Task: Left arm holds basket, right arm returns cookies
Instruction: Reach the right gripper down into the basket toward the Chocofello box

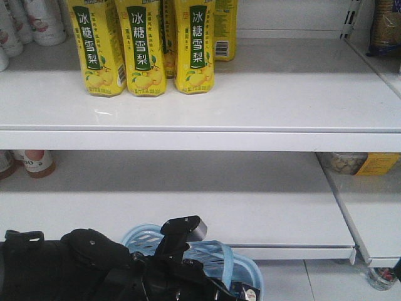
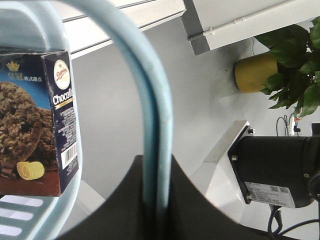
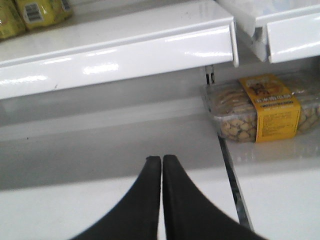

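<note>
My left arm (image 1: 81, 263), bulky and black, sits at the bottom of the front view over the pale blue basket (image 1: 219, 257). In the left wrist view my left gripper (image 2: 157, 157) is shut on the basket's light-blue strap handle (image 2: 150, 90). The dark navy cookies carton (image 2: 40, 125) stands inside the basket at the left, behind the rim (image 2: 70, 190), barcode side facing me. My right gripper (image 3: 161, 159) is shut and empty, pointing at the lower white shelf (image 3: 100, 145). Only a sliver of the right gripper shows at the right edge of the front view.
Yellow drink bottles (image 1: 144, 47) stand on the upper shelf (image 1: 263, 94). The lower shelf (image 1: 219, 200) lies below. A clear snack pack with a yellow label (image 3: 260, 107) lies on the neighbouring shelf to the right. A plant in a yellow pot (image 2: 257, 72) stands on the floor.
</note>
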